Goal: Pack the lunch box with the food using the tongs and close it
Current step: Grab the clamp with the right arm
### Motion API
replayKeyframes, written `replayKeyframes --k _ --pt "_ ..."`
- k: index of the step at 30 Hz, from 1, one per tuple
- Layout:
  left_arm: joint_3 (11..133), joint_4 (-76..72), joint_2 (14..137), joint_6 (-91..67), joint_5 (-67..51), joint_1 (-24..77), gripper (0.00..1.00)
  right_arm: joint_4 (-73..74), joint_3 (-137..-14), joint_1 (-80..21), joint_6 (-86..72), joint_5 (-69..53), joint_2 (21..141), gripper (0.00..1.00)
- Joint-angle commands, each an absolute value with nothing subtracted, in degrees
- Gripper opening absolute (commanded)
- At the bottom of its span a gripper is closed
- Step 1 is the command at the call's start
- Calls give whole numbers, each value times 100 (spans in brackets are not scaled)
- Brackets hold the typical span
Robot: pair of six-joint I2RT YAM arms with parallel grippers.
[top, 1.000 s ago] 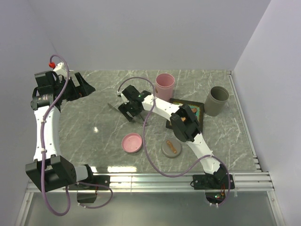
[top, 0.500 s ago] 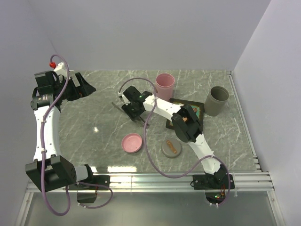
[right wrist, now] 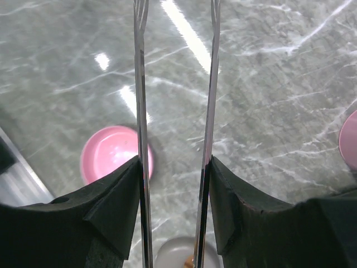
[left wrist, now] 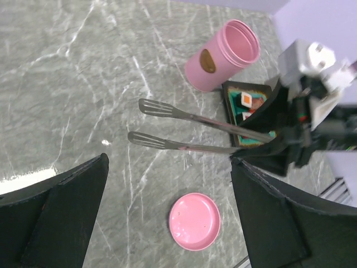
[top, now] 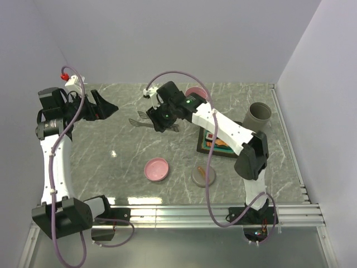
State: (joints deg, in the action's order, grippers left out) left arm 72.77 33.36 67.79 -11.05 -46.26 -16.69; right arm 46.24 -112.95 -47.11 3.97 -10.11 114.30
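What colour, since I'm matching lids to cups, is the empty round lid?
Pink; the lid shows best in the left wrist view.

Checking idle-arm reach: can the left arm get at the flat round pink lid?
Probably yes: left gripper open, bare table between it and the lid; the long silver metal tongs in the right gripper are held off that path.

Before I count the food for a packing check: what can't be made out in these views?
- Tray: in the top view the right arm crosses it; in the left wrist view the right tool covers most of it. Its food cannot be counted.
- Pink cup: top view, mostly behind the right arm.
- Grey lid: right wrist view, cut by the bottom edge.
- Tongs: joined end hidden by the right tool in the left wrist view.
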Motion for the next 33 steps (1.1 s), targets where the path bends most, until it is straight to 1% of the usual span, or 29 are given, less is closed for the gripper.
replayKeyframes --k 1,7,10,11,12,14,16,23,29,30,33 --pt "7058 2971 6276 -616 -5185 -1670 97 4895 -11189 -4693 466 -1379 10987 56" --pt "6487 2926 5442 666 -5764 -1679 97 5053 -11048 -4614 501 -1967 10477 56" --pt "6381 3514 5116 1903 -6450 -1653 96 5054 -10855 -4570 483 -2214 10214 56" --pt "6337 3733 4976 2664 -6547 -1635 96 5062 -10794 -4562 475 -2328 10152 56" --pt "6311 4066 4922 3046 -6574 -1600 95 5080 -10776 -4544 466 -2416 10064 56" --pt "6215 4271 4738 3862 -6539 -1468 95 5124 -10767 -4526 422 -2688 9993 56" --pt "6039 4403 4624 4331 -6452 -1285 94 5142 -10740 -4526 413 -2882 9914 56" --pt "5678 3780 4166 4245 -5977 -528 89 5177 -10731 -4535 273 -3814 9975 53" --pt "5748 3972 4297 4666 -5530 -35 84 5142 -10819 -4526 97 -4333 10186 52" --pt "5757 3964 4315 4693 -5459 174 82 5142 -10837 -4526 79 -4368 10204 52" --pt "5748 3806 4359 4667 -5151 640 80 5124 -10890 -4526 27 -4500 10274 52"
